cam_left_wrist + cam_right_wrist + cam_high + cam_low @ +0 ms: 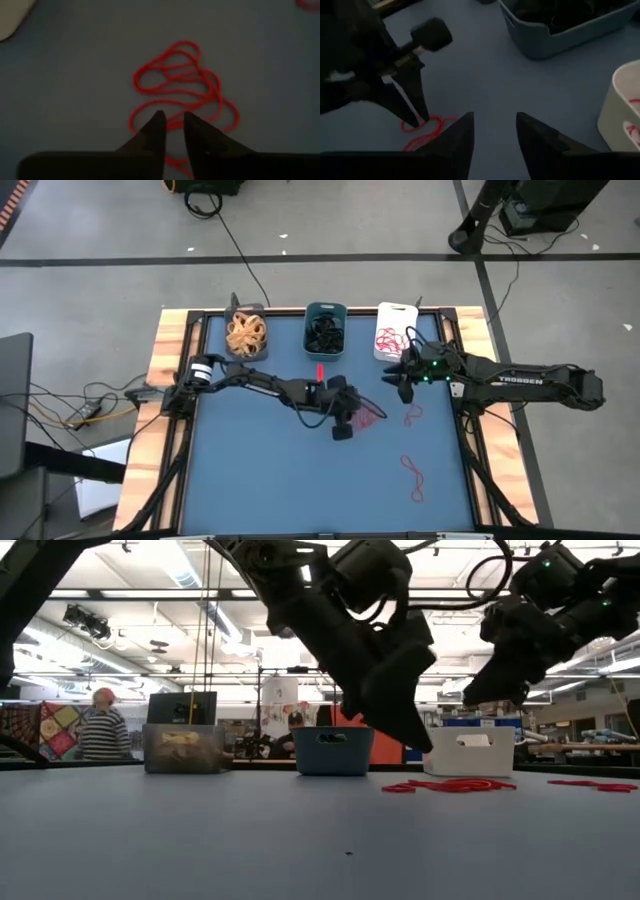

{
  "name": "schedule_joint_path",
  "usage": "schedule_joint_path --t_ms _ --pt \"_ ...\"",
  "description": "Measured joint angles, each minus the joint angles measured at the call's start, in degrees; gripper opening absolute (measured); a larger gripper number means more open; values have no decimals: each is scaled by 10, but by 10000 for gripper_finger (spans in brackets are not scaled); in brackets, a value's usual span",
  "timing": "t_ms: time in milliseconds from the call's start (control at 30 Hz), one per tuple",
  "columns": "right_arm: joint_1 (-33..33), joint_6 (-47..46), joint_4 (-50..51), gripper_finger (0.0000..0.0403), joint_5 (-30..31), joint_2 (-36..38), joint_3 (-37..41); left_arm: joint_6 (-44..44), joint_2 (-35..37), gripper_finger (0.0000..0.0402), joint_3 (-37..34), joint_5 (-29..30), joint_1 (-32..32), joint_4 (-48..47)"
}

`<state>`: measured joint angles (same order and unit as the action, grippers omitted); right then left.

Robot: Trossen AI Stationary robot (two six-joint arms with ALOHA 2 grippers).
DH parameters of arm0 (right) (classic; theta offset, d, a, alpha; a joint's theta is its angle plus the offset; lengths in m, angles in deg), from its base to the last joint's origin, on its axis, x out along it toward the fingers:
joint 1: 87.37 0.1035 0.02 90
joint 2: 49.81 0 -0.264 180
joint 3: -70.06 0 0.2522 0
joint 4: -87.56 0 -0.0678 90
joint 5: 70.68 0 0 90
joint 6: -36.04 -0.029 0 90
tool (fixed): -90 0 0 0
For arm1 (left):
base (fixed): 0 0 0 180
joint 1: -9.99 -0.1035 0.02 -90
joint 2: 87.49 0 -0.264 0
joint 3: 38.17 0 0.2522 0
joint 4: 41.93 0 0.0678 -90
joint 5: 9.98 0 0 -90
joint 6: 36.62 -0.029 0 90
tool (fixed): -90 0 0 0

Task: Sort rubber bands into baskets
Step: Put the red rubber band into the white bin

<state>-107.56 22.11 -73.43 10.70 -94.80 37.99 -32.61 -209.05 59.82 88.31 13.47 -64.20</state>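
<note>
A tangle of red rubber bands [180,85] lies flat on the blue mat [260,470] near the middle. My left gripper [172,122] hangs just above the tangle's near edge, tilted downward, with a narrow empty gap between its fingers; the low view shows its tips [418,740] clear of the mat. My right gripper [495,127] hovers open and empty near the white basket [393,335]. Along the far edge stand three baskets: the dark grey one [246,333] with tan bands, the teal one [325,330] with black bands, the white one with red bands.
More red bands lie loose on the mat toward the right [412,415] and the near right [413,475]. A wooden frame [165,380] borders the mat. Cables run off the table's left side [90,405]. A person [100,725] stands far back in the room.
</note>
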Motion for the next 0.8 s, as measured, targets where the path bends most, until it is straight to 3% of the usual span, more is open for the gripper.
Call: schedule_joint_path --t_ms 267,433,667,800 --pt "0 -11 -8 169 -4 0 0 -19 -9 166 -2 -32 0 -13" --pt "0 -15 -7 169 -5 0 0 29 -35 204 -2 0 -1 -2" --pt "2 -15 -5 169 -5 0 0 69 -49 201 2 8 -10 -8" --pt "2 -14 -5 167 -5 0 0 68 -50 153 2 10 -10 -24"
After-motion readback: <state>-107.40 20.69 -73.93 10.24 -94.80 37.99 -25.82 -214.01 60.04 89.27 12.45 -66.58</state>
